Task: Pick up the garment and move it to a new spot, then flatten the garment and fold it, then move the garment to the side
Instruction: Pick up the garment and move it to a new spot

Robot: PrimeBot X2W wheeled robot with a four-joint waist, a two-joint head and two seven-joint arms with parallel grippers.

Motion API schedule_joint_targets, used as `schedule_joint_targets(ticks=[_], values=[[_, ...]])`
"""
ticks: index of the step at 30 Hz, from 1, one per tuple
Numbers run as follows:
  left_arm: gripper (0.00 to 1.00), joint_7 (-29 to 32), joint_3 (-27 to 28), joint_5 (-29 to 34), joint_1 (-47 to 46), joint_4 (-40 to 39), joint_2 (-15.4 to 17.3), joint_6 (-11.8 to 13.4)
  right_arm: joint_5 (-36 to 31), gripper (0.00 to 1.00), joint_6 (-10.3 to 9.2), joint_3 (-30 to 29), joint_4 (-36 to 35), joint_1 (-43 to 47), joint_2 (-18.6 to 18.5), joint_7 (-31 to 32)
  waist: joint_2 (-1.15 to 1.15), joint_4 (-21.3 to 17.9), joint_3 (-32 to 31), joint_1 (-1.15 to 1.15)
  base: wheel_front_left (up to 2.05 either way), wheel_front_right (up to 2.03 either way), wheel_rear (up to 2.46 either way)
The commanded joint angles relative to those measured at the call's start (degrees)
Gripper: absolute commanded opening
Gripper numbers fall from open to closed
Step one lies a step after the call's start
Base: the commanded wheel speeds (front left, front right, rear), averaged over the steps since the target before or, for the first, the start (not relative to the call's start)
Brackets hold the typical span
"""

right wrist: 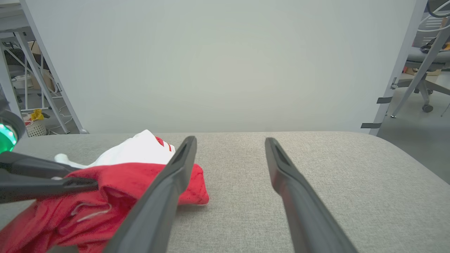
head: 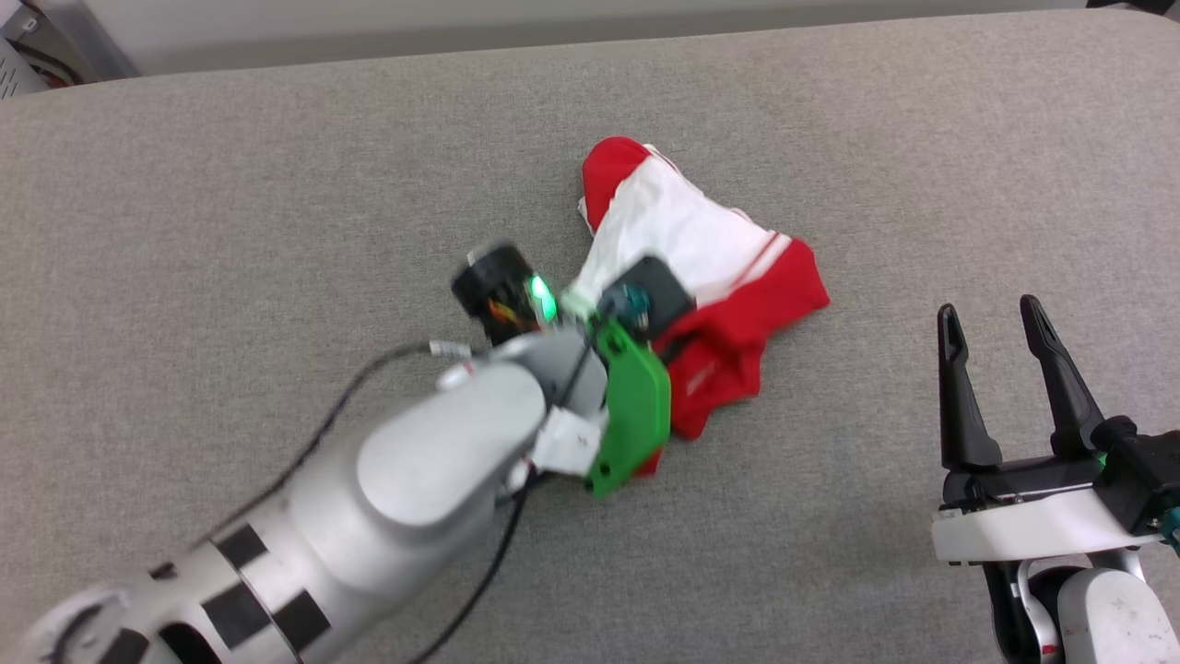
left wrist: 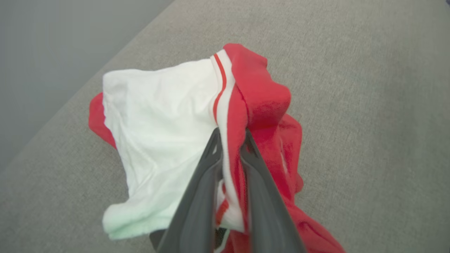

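The garment (head: 701,249) is held up, bunched, by my left gripper above the grey padded surface (head: 230,203), a white sleeve on top and red cloth around it. My left arm (head: 442,452) reaches in from the lower left and its wrist covers the garment's near-left side. In the left wrist view my left gripper (left wrist: 230,135) is shut on a fold of the garment (left wrist: 158,123) at the red-white striped trim. My right gripper (head: 996,318) stands open at the lower right, apart from the cloth, with nothing between its fingers. The right wrist view has the garment (right wrist: 133,172) to the left of the right gripper (right wrist: 230,140).
The grey surface's far edge (head: 590,41) runs along the top of the head view. Behind it stands a pale wall panel (right wrist: 225,63). An office chair (right wrist: 425,63) is off to the right and metal frame legs (right wrist: 45,77) to the left.
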Motion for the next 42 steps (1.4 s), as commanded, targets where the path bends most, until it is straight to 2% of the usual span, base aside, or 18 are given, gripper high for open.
schedule_joint_targets(ticks=[1, 5, 9, 12, 13, 14, 18, 22, 26, 30, 32, 35, 38, 42], values=[[0.0, -0.4, -1.4, -0.4, 1.9, 1.0, -0.8, -0.1, 0.3, 1.0, -0.04, -0.1, -0.1, 0.4, 0.1, -0.3, 0.0, 0.1, 0.0, 0.0, 0.0, 0.0, 0.0], [0.0, 0.7, -5.5, -2.0, 5.8, 3.3, -2.0, -0.1, 0.5, 1.0, -0.04, -0.3, 0.1, 0.3, 0.1, -0.3, 0.0, 0.4, 0.0, 0.0, 0.0, 0.0, 0.0], [0.0, 1.5, -7.1, -2.7, 8.3, 5.6, -2.5, -0.2, 0.5, 1.0, -0.04, 0.1, 0.4, 0.2, 0.1, -0.3, 0.0, 0.5, -0.1, 0.0, 0.0, 0.0, 0.0], [0.0, -0.1, -7.3, -2.8, 9.4, 6.7, -3.4, -0.2, 0.4, 1.0, -0.04, 0.1, 0.4, 0.4, 0.1, -0.3, 0.0, 0.6, -0.6, 0.0, 0.0, 0.0, 0.0], [0.57, -1.7, -7.1, -3.2, 9.4, 7.3, -3.8, -0.2, 0.3, 1.0, -0.04, 0.0, 0.5, 0.6, 0.1, -0.3, 0.0, 0.8, -1.0, 0.0, 0.0, 0.0, 0.0], [1.0, -3.1, -6.8, -3.0, 9.2, 7.7, -4.1, -0.2, 0.2, 1.0, -0.04, 0.0, 0.5, 0.8, 0.1, -0.3, 0.0, 0.9, -1.5, 0.0, 0.0, 0.0, 0.0], [1.0, -10.7, -4.5, -2.1, 8.9, 7.8, -5.2, 1.7, -0.2, 1.0, -0.04, -0.3, 0.9, 2.2, 0.1, -0.3, 0.0, 1.7, -3.8, 0.0, 0.0, 0.0, 0.0], [1.0, -18.7, -1.3, -1.5, 9.8, 5.0, -5.2, 5.2, -0.7, 1.0, -0.04, -0.7, 1.2, 3.6, 0.1, -0.3, 0.0, 2.9, -6.1, 0.0, 0.0, 0.0, 0.0], [1.0, -24.2, 2.8, -1.0, 11.2, 1.4, -3.5, 10.0, -1.1, 1.0, -0.04, -0.4, 1.2, 4.8, 0.1, -0.3, 0.0, 4.2, -8.0, 0.0, 0.0, 0.0, 0.0], [1.0, -25.9, 8.7, 0.5, 14.2, -2.7, -0.3, 16.2, -1.4, 1.0, -0.04, -0.3, 1.2, 5.5, 0.1, -0.3, 0.0, 5.5, -9.4, 0.0, 0.0, 0.0, 0.0], [1.0, -26.1, 13.1, 2.5, 16.6, -5.7, 1.5, 19.8, -1.6, 1.0, -0.04, -0.3, 1.2, 5.8, 0.1, -0.3, 0.0, 6.0, -9.8, 0.0, 0.0, 0.0, 0.0], [1.0, -26.1, 19.5, 5.9, 21.1, -10.2, 3.5, 23.7, -1.8, 1.0, -0.04, -0.5, 1.0, 6.0, 0.1, -0.3, 0.0, 6.6, -10.3, 0.0, 0.0, 0.0, 0.0], [1.0, -26.1, 25.9, 9.1, 26.8, -14.0, 4.8, 25.9, -2.0, 1.0, -0.04, -0.8, 0.9, 6.1, 0.1, -0.3, 0.0, 7.1, -10.7, 0.0, 0.0, 0.0, 0.0], [1.0, -26.1, 33.4, 11.7, 34.1, -17.5, 4.7, 25.9, -2.2, 1.0, -0.04, -1.2, 1.0, 6.7, 0.1, -0.3, 0.0, 7.6, -11.3, 0.0, 0.0, 0.0, 0.0]])
